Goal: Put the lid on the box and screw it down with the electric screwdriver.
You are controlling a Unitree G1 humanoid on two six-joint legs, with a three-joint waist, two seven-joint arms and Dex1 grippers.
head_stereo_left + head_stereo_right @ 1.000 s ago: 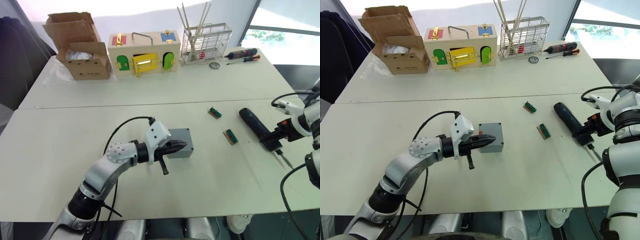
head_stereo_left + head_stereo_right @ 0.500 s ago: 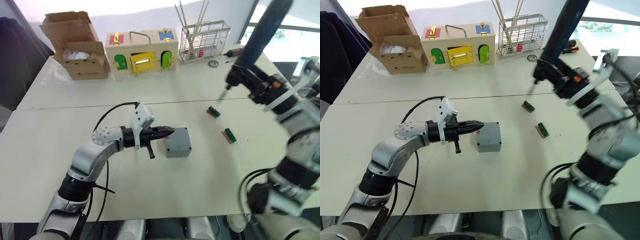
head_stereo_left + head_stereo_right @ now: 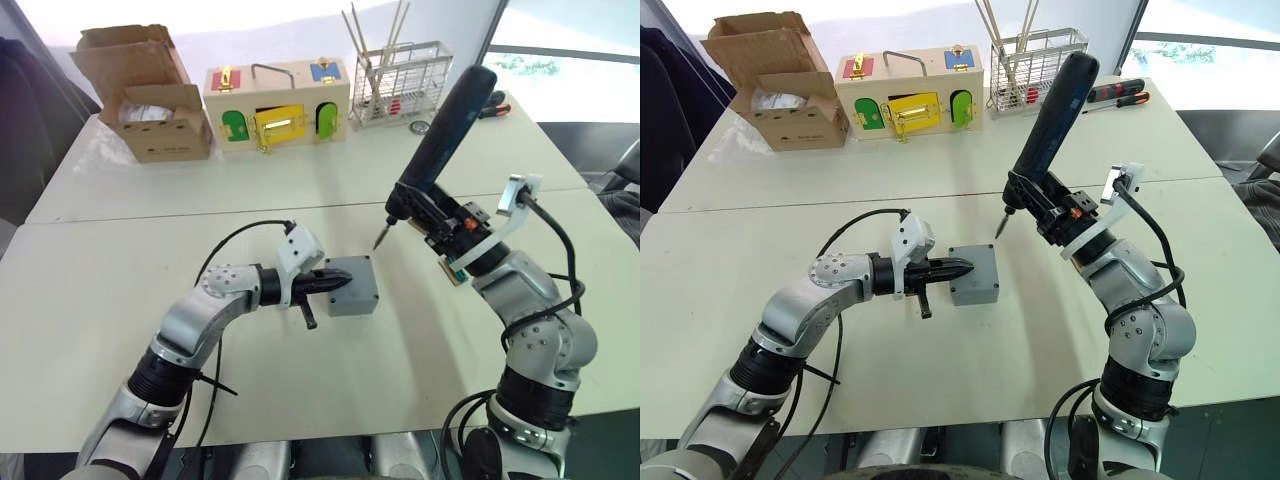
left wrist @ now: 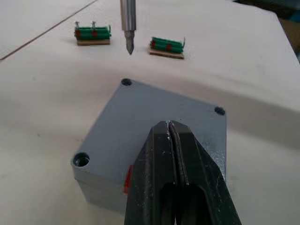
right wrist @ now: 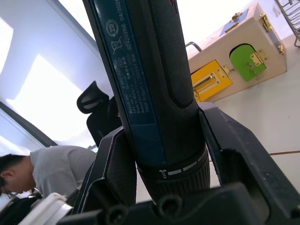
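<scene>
The grey box stands mid-table with the lid lying flat on top, its corner holes showing. My left gripper is shut, and its joined fingertips are at the middle of the lid. My right gripper is shut on the electric screwdriver, gripping low on its black and blue body. The screwdriver tilts up to the right. Its metal bit points down above the table just beyond the box's far edge, a little apart from the lid.
Two green terminal blocks lie to the right of the box. Along the back edge stand a cardboard carton, a wooden latch box and a wire rack, with hand screwdrivers beside it. A person bends in the background.
My right arm has lifted the electric screwdriver off the table and swung it left, bringing the bit close to the box. The left gripper has shifted a little and come down onto the lid.
</scene>
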